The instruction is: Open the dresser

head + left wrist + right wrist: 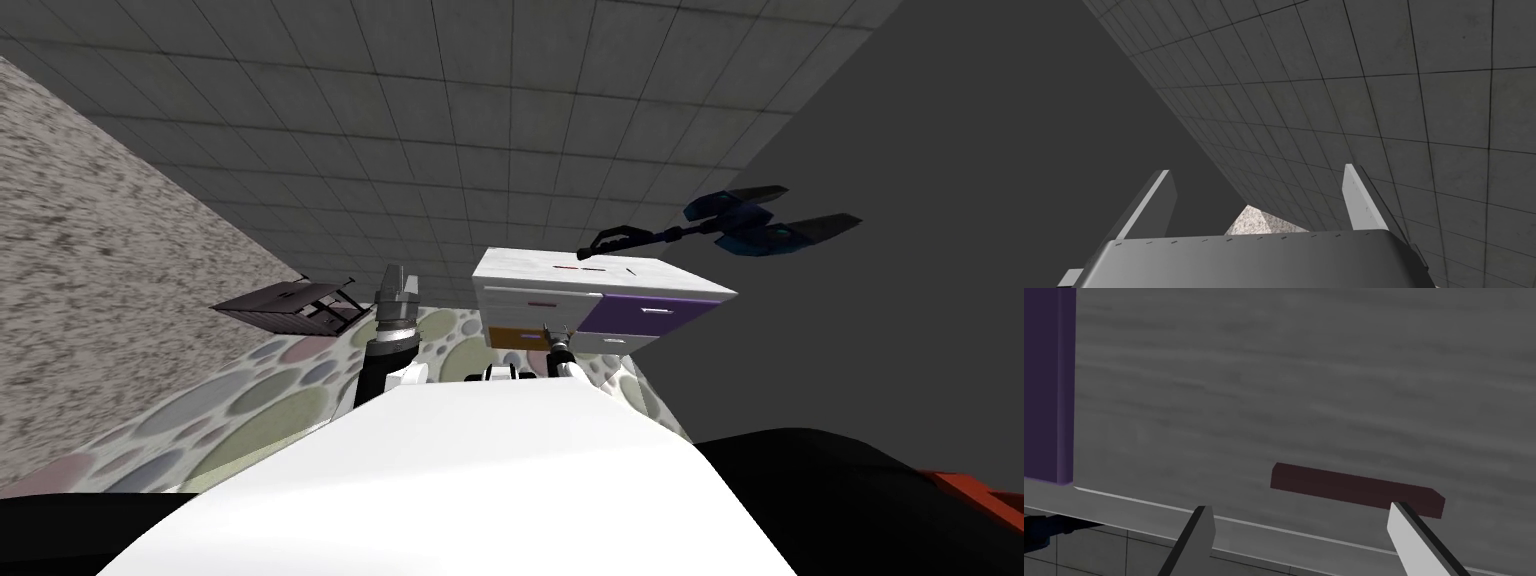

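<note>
Grey dresser front (1304,388), dark handle (1344,487) just beyond spread right tool (1299,506)

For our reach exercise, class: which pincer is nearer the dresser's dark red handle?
Right. The right pincer is open just before the dark red handle; the left pincer is raised beside the dresser, pointing away.

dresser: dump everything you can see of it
The dresser is a low box with a pale, streaked top and drawer fronts in white, purple and orange. It stands on the spotted floor. Up close, its grey front has a faint grain and a dark maroon bar handle. The open right gripper points at it, one finger overlapping its end.
</note>
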Controlling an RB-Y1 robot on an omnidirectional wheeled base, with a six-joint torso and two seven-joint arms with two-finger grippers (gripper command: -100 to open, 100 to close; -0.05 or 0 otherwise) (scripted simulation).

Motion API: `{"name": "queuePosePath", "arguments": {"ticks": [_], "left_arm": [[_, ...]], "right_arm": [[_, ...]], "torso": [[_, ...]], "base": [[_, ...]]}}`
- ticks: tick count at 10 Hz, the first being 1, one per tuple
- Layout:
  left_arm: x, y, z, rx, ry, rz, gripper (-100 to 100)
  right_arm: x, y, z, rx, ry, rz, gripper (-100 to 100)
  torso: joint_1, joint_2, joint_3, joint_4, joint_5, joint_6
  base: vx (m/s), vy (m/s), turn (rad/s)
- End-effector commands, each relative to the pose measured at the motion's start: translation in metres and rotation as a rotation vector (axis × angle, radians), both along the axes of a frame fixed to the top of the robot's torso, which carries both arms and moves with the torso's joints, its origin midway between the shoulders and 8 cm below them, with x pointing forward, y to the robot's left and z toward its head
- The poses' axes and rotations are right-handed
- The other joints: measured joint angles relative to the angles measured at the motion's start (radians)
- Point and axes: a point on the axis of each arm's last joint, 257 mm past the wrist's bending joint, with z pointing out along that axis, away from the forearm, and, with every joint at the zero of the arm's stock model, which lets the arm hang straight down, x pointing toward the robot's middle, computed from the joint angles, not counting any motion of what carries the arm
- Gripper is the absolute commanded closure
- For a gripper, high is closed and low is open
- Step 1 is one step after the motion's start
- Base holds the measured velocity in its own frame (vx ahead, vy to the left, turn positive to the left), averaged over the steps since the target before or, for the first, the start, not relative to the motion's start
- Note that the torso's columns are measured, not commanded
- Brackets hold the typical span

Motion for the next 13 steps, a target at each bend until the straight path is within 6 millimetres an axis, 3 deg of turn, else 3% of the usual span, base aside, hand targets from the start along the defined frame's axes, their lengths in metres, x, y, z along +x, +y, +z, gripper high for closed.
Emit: {"name": "queuePosePath", "arguments": {"ticks": [1, 3, 6, 8, 13], "left_arm": [[0.000, 0.000, 0.000, 0.000, 0.000, 0.000, 0], [0.000, 0.000, 0.000, 0.000, 0.000, 0.000, 0], [0.000, 0.000, 0.000, 0.000, 0.000, 0.000, 0], [0.000, 0.000, 0.000, 0.000, 0.000, 0.000, 0], [0.000, 0.000, 0.000, 0.000, 0.000, 0.000, 0]], "right_arm": [[-0.004, -0.007, -0.011, -0.093, 0.038, -0.016, -100], [-0.003, -0.008, -0.008, -0.123, 0.034, -0.011, -100], [-0.010, -0.019, -0.024, -0.268, 0.094, -0.034, -100], [-0.009, -0.019, -0.019, -0.308, 0.086, -0.026, -100], [-0.017, -0.032, -0.031, -0.537, 0.149, -0.048, -100]], "torso": [[0.000, 0.001, 0.000, 0.000, 0.000, 0.000], [0.000, 0.000, 0.000, 0.000, 0.000, 0.000], [0.000, 0.000, 0.000, 0.000, 0.000, 0.000], [0.000, 0.000, 0.000, 0.000, 0.000, 0.000], [0.000, 0.000, 0.000, 0.000, 0.000, 0.000]], "base": [[0.022, 0.009, 0.183], [0.016, 0.006, 0.029], [0.020, 0.009, 0.138], [0.020, 0.008, 0.039], [0.023, 0.007, 0.127]]}}
